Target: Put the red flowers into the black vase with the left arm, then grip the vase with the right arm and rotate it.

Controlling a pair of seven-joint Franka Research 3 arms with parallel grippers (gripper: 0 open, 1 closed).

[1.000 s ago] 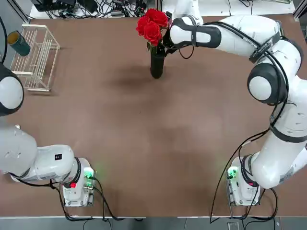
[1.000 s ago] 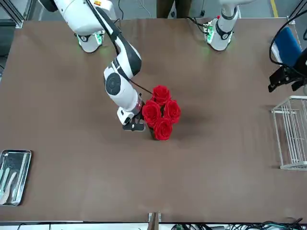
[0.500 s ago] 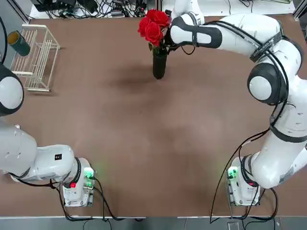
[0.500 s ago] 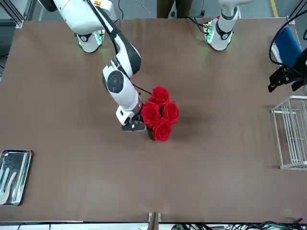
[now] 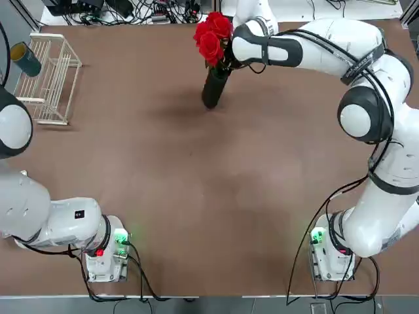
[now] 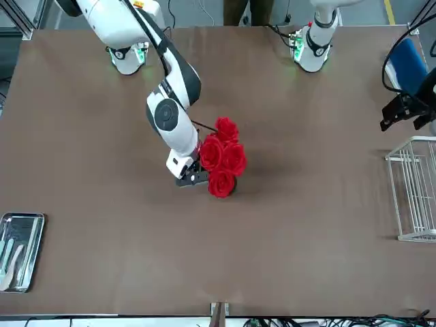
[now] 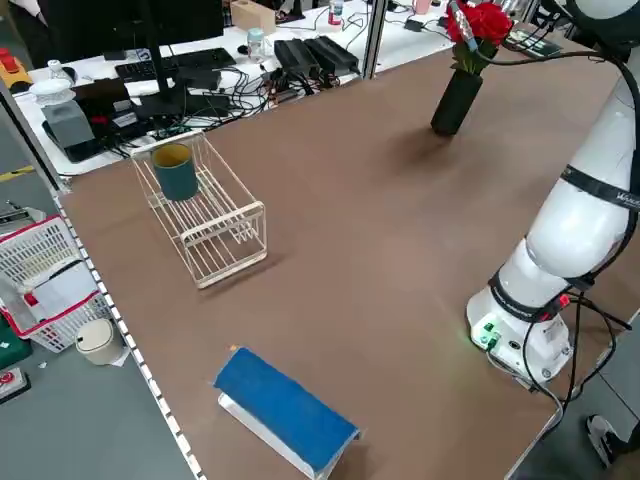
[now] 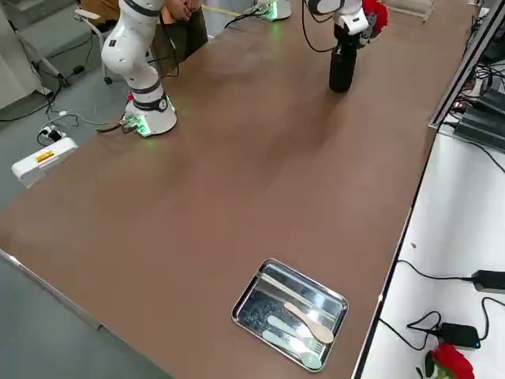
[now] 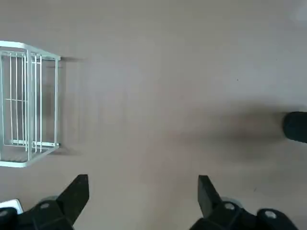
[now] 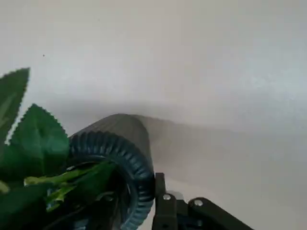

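Note:
The black vase (image 5: 215, 86) is held up over the far middle of the table, tilted, with its mouth leaning toward the right arm. The red flowers (image 5: 213, 34) sit in its mouth and hide most of it in the front view, where the flowers (image 6: 221, 161) cover it. My right gripper (image 5: 227, 63) is shut on the vase's upper part, beside the leaves; the vase's ribbed rim (image 10: 125, 152) shows in the lower left of the right wrist view. My left gripper (image 9: 141, 194) hangs open and empty over the table's left side, far from the vase (image 9: 295, 126).
A white wire rack (image 5: 49, 78) stands at the far left with a dark teal cup (image 5: 26, 59) in it. A metal tray (image 6: 20, 252) holding cutlery lies near the far right corner. A blue box (image 7: 285, 410) lies at the table's left edge.
The right gripper has closed tighter on the vase. The vase has gone from nearly upright to tilted, and the flowers have swung a little toward the right arm.

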